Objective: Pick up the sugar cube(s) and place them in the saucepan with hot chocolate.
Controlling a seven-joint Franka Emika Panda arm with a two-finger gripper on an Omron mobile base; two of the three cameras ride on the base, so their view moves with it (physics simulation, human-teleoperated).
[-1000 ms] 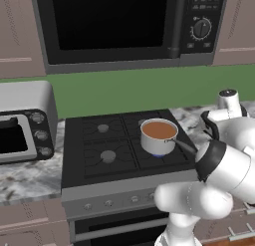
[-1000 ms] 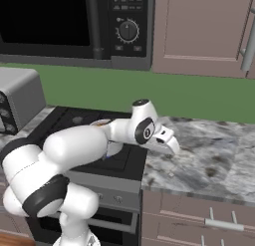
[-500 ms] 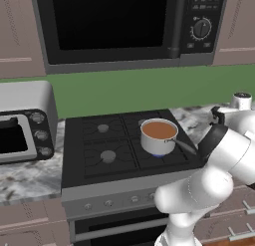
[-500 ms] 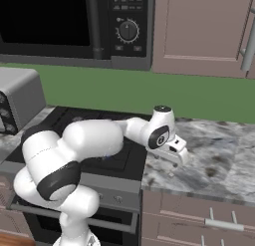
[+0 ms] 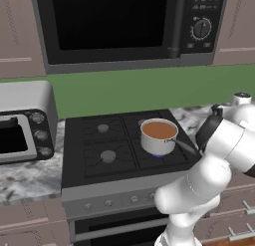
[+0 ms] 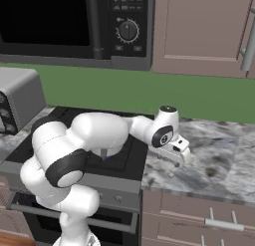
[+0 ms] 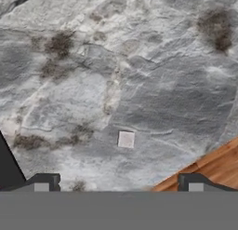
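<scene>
At the far left of the left base view a toaster oven stands on the marble bench, just beside the black stove. A microwave hangs above the stove, with pinkish cabinets on either side and a green wall behind. The pan, steel with brown liquid inside, sits on the stove's front right burner; its thin dark handle points right, toward the arm. The white arm rises from the lower right of that view and bends away over the bench to the right of the stove.

In the right base view the arm reaches from the left across the stove's right edge, and the gripper hangs low over the bench just right of the stove, pointing down. A small pale cube lies on the marble just below and slightly in front of it, near the bench's front edge; the two look apart, not touching.

In the hand view the cube lies alone on the grey veined marble, between the two dark fingertips and a little ahead of them. The jaws are spread wide and pinch nothing. A strip of wooden floor shows at the lower right beyond the bench edge.
</scene>
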